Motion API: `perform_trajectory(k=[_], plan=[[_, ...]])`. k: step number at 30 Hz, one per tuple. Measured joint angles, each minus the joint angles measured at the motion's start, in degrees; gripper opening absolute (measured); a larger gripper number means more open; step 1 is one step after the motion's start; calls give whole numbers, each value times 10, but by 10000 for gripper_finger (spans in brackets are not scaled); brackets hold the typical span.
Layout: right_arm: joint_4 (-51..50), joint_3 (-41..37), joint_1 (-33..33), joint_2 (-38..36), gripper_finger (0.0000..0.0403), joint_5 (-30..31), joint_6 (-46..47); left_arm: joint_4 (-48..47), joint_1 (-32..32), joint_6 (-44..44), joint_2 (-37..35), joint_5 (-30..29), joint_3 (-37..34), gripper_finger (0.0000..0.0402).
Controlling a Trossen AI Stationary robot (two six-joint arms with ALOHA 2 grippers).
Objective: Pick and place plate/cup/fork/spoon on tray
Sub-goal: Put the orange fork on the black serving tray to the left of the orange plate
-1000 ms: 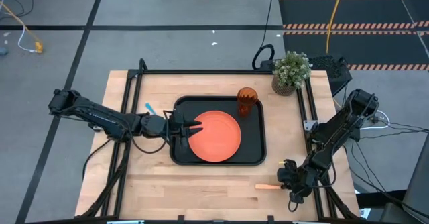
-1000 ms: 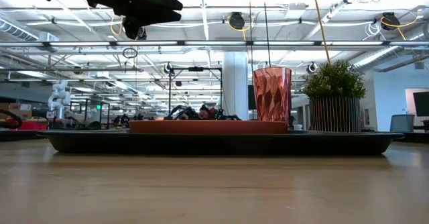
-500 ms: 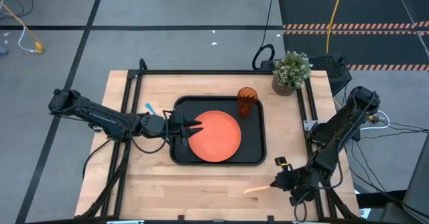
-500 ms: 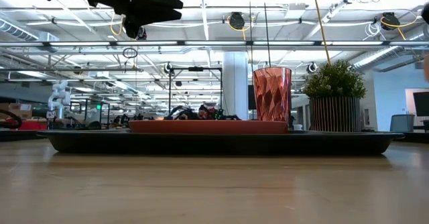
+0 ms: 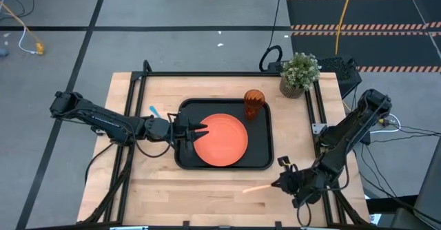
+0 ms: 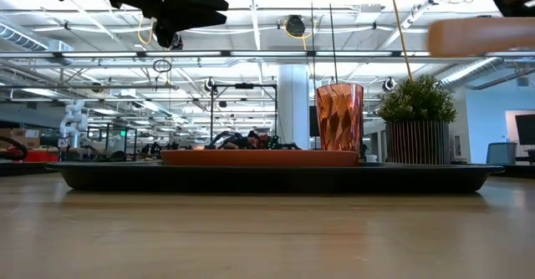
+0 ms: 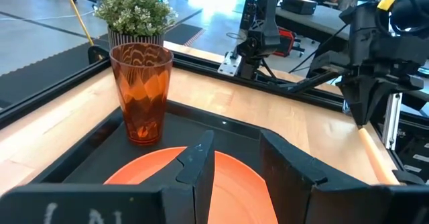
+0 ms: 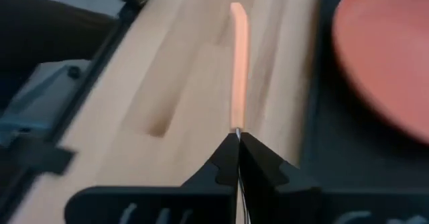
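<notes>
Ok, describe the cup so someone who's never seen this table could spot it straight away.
Start at the black tray in the middle of the wooden table. The cup stands upright in the tray's far right corner, just beyond the orange plate. It is a ribbed, see-through amber tumbler, unlike the green potted plant standing on the bare wood outside the tray.
</notes>
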Motion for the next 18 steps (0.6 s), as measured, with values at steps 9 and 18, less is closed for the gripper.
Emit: perform_trajectory(k=[9,18], plan=[[93,0,-98,0,0,12,-207,28,1,5,0,0,0,120],[146,0,-198,-1,0,-78,-320,29,1,14,0,0,0,120]])
